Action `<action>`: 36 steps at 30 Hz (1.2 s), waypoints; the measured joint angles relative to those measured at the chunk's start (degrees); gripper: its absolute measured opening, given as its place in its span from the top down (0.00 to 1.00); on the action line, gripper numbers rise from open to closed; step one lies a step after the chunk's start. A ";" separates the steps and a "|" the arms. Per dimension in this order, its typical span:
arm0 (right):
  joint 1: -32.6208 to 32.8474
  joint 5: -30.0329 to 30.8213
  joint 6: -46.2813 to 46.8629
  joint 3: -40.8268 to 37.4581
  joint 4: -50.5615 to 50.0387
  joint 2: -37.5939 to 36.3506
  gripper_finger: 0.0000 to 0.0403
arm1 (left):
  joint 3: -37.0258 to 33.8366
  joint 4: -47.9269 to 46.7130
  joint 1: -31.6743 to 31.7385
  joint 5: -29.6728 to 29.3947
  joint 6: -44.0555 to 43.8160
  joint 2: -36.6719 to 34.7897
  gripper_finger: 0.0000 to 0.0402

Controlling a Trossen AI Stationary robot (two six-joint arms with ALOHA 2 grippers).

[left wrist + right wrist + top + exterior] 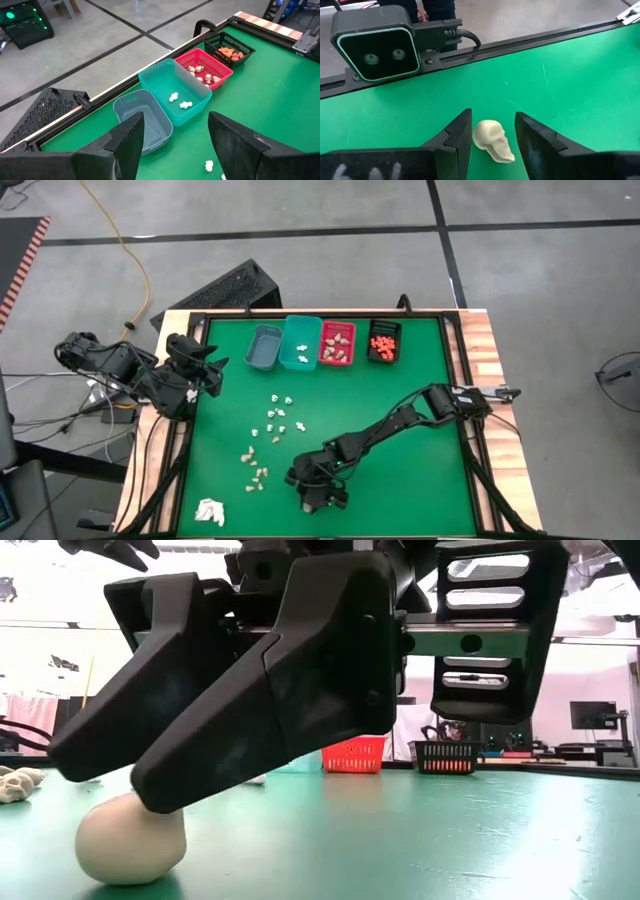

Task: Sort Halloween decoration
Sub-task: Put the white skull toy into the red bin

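Right gripper (492, 145) jaws apart astride beige skull (492, 140); left gripper (172, 145) half open, empty

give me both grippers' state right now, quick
Left gripper: open, holding nothing, above the mat near the bins.
Right gripper: open, fingers either side of a pale skull piece on the mat, not closed on it.

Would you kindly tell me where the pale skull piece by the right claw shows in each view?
High view: bottom centre, mostly hidden under the right claw.
Low view: skull piece, lower left, under the claw's fingers.
Left wrist view: not in it.
Right wrist view: bottom centre, between the fingers.
Shared landmark: red bin.
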 joint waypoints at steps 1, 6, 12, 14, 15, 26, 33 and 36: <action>-0.12 -0.03 -0.24 0.00 0.18 0.47 0.60 | 0.00 0.00 0.00 0.00 0.00 0.00 0.48; -0.18 -0.87 -1.16 -0.01 0.43 2.62 0.60 | 0.00 0.00 0.00 -0.03 0.00 0.00 0.48; -0.31 -0.54 1.85 0.09 -0.25 3.39 0.61 | 0.00 -0.04 0.00 -0.32 0.00 0.00 0.48; -0.64 -0.48 2.78 0.09 -0.67 3.42 0.63 | 0.00 -0.07 0.00 -0.55 0.00 0.00 0.48; -0.84 -0.52 3.34 0.09 -0.76 3.45 0.65 | 0.00 -0.07 0.00 -0.90 0.00 0.00 0.48; -1.46 -0.36 5.55 0.09 -1.33 3.43 0.79 | 0.00 -0.07 0.00 -1.69 0.00 0.00 0.48; -2.03 -0.12 13.38 -0.06 -0.01 2.43 0.81 | 0.00 -0.02 0.00 -1.79 -0.09 0.00 0.48; -2.83 0.84 14.85 -0.20 0.08 1.27 0.81 | 0.00 0.02 0.01 -1.78 -0.12 0.01 0.48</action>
